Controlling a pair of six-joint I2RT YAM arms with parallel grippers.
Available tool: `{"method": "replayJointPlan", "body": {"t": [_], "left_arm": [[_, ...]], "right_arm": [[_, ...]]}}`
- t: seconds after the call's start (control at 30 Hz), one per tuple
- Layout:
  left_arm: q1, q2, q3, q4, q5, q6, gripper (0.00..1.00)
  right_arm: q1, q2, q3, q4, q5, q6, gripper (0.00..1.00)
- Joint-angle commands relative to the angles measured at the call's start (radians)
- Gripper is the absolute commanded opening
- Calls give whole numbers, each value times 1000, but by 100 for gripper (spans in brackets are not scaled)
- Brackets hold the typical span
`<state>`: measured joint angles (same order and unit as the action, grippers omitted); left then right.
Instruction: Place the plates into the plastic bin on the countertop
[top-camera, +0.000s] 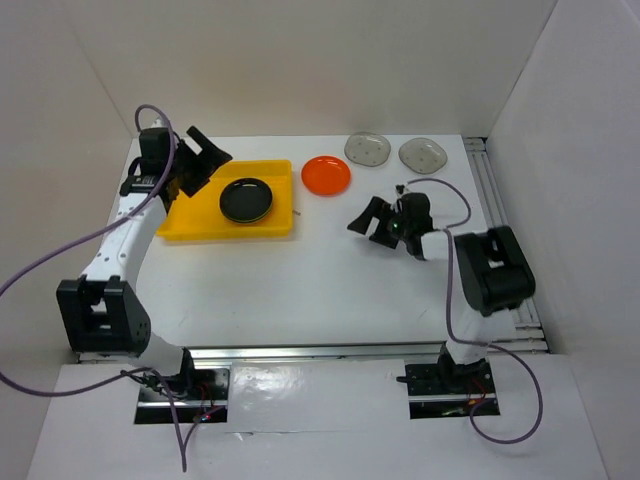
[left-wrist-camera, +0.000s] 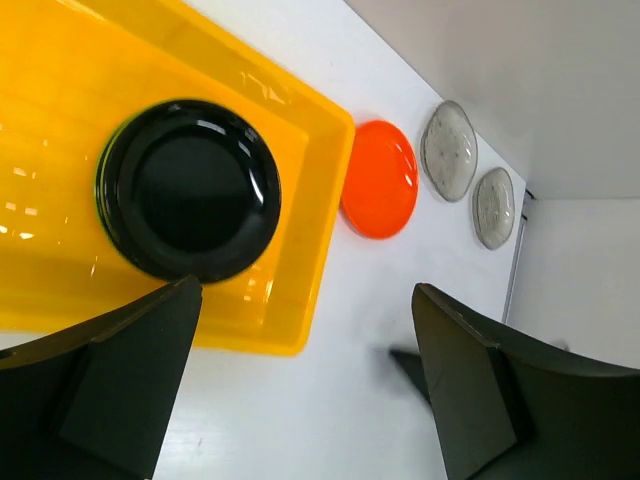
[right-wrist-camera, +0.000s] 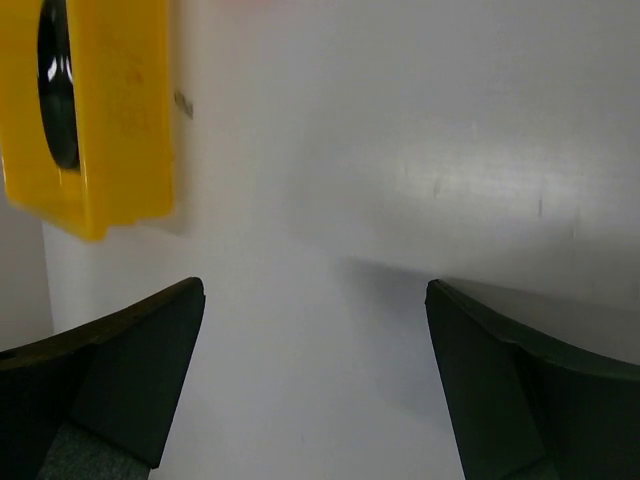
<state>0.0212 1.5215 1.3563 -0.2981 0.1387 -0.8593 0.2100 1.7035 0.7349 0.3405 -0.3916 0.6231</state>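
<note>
The yellow plastic bin (top-camera: 190, 222) lies at the back left of the white countertop (top-camera: 320, 290); it also shows in the left wrist view (left-wrist-camera: 60, 120) and the right wrist view (right-wrist-camera: 125, 130). A black plate (top-camera: 246, 200) lies in it, on top of a stack with a green edge showing (left-wrist-camera: 190, 190). An orange plate (top-camera: 326, 175) lies just right of the bin (left-wrist-camera: 380, 180). Two smoky-grey plates (top-camera: 367, 149) (top-camera: 423, 155) lie at the back (left-wrist-camera: 450, 150) (left-wrist-camera: 494, 208). My left gripper (top-camera: 203, 160) is open above the bin's back left. My right gripper (top-camera: 372, 222) is open over bare countertop.
White walls stand on the left, back and right. A metal rail (top-camera: 320, 352) runs along the front edge and another (top-camera: 490, 190) along the right side. The right arm's black body (top-camera: 492, 268) stands at the right.
</note>
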Motion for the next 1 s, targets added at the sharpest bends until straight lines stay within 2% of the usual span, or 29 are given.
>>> {"method": "replayJointPlan", "body": {"t": [0.0, 0.13, 0.27, 0.4, 0.47, 0.5, 0.53, 0.57, 0.73, 0.77, 0.8, 0.83, 0.93, 0.97], "left_arm": [[-21, -133, -90, -82, 30, 31, 100], [-30, -302, -226, -91, 70, 83, 100], [-30, -446, -311, -121, 79, 130, 100], [-40, -484, -333, -121, 93, 143, 100], [-49, -485, -333, -121, 93, 143, 100], [-49, -485, -344, -121, 105, 143, 100], [-49, -474, -344, -121, 105, 143, 100], [-49, -463, -356, -121, 114, 143, 100], [-49, -445, -397, -95, 137, 132, 100], [-49, -445, -398, -95, 137, 132, 100], [-49, -445, -398, -95, 137, 132, 100], [-49, -445, -398, -95, 137, 132, 100], [-60, -445, -398, -95, 147, 141, 100], [-69, -436, -388, -84, 162, 141, 100]], "right_arm": [[-20, 231, 180, 207, -23, 61, 98], [-20, 430, 418, 132, 37, 87, 96], [-11, 566, 651, -77, 192, 98, 86], [19, 663, 800, -252, 322, 98, 78], [45, 715, 852, -303, 342, 89, 70], [45, 734, 910, -358, 342, 89, 64], [45, 755, 937, -383, 342, 89, 54], [54, 789, 957, -403, 323, 89, 50], [54, 815, 937, -390, 280, 109, 37], [54, 824, 937, -390, 267, 118, 31], [54, 825, 937, -390, 267, 118, 6], [54, 825, 928, -423, 281, 130, 0], [54, 715, 847, -423, 325, 174, 0], [54, 661, 734, -369, 336, 188, 0]]}}
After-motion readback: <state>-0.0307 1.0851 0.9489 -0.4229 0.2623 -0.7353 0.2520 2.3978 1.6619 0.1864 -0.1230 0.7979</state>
